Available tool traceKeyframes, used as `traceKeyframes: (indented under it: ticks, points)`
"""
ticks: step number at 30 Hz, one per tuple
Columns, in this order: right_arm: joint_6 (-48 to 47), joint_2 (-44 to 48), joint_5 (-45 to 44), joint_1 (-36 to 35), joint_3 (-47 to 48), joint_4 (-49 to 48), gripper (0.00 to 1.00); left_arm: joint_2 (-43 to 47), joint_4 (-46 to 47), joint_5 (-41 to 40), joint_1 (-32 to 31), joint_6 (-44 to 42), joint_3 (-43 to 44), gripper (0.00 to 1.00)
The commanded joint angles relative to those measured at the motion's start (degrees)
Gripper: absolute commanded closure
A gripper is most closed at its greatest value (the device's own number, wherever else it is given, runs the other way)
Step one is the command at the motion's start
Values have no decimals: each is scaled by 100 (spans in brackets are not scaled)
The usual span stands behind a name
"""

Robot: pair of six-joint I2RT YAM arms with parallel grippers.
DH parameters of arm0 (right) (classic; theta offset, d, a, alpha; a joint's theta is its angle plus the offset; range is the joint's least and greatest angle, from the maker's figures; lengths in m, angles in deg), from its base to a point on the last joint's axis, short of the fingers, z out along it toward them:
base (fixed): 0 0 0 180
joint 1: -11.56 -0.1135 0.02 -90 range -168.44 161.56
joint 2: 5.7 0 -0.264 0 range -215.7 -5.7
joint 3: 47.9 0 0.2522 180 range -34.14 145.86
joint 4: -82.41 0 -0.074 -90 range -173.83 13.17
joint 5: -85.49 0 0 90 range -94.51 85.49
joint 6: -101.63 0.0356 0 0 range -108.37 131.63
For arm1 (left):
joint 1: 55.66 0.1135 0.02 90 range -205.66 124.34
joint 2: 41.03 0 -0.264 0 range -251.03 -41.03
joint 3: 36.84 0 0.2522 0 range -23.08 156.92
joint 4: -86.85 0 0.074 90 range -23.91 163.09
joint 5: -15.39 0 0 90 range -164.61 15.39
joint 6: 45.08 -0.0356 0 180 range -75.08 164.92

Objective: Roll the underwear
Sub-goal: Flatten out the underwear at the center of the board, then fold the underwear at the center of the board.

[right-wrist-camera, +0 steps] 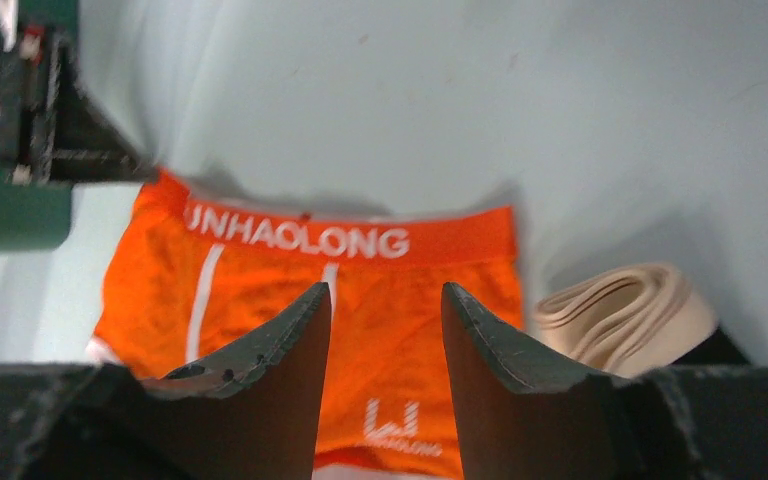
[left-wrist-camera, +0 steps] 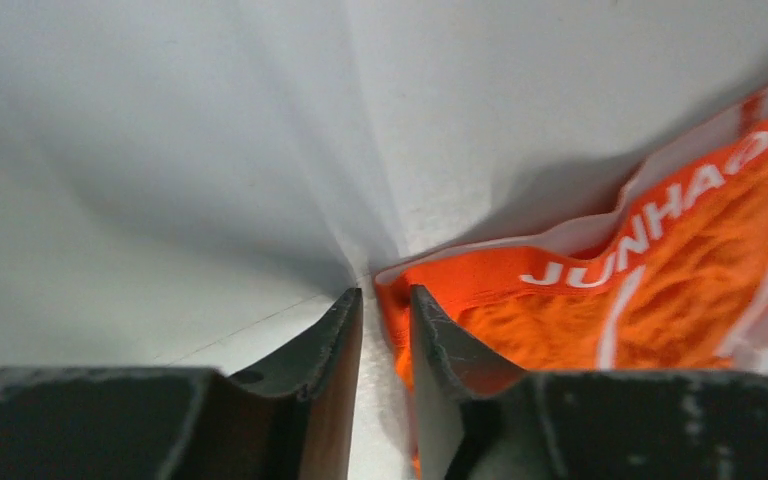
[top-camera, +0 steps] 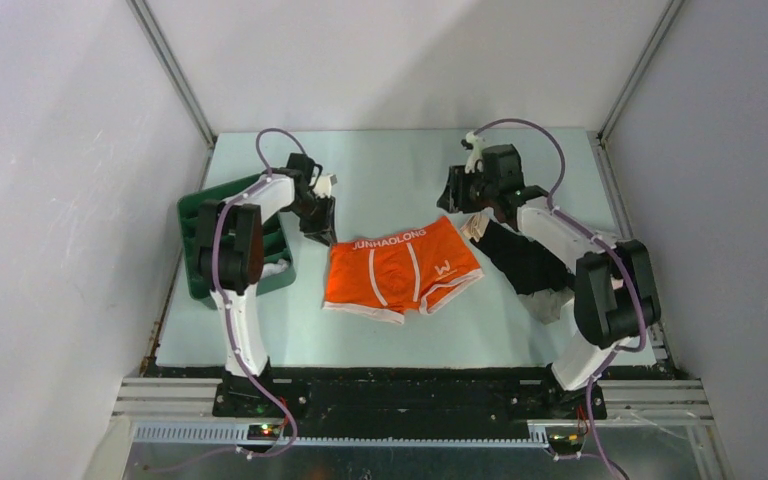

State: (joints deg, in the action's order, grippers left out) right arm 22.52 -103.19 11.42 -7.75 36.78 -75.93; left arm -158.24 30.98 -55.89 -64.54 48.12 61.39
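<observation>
The orange underwear (top-camera: 400,270) lies flat in the middle of the table, its waistband with white lettering on the far side. My left gripper (top-camera: 320,232) is down at the waistband's left corner. In the left wrist view its jaws (left-wrist-camera: 385,300) stand a narrow gap apart, with the edge of the underwear (left-wrist-camera: 660,270) along the inner face of the right finger (left-wrist-camera: 440,340). My right gripper (top-camera: 457,200) hovers above the waistband's right end. In the right wrist view it (right-wrist-camera: 385,295) is open and empty over the underwear (right-wrist-camera: 380,330).
A green basket (top-camera: 200,240) stands at the left edge beside the left arm. A black garment (top-camera: 525,260) lies under the right arm, with a folded beige cloth (right-wrist-camera: 620,310) next to the underwear's right side. White walls enclose the table.
</observation>
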Motion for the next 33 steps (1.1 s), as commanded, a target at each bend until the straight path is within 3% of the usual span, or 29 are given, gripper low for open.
traceKeyframes:
  ticks: [1, 7, 10, 15, 23, 28, 33]
  points:
    - [-124, 402, 353, -356, -285, 298, 51, -389, 46, 279, 75, 197, 339, 72]
    - [-668, 391, 542, -749, -423, 21, 51, -488, 56, 235, 80, 256, 368, 74]
    - [-1291, 118, 860, -1138, -191, -116, 53, -465, 50, 316, 80, 215, 347, 89]
    - [-2203, -775, 1550, -1943, 871, 127, 59, -186, 195, 363, 79, 241, 62, 100]
    - [-2930, -1780, 2092, -2937, 1879, 196, 66, 155, 168, 352, 110, 289, -100, 100]
    - [-3311, -2169, 2496, -3373, 1937, -65, 75, 295, 315, 456, 166, 287, -347, 100]
    - [-3744, -2488, 2542, -3725, 2032, -8, 75, 433, 441, 289, 173, 273, -573, 100]
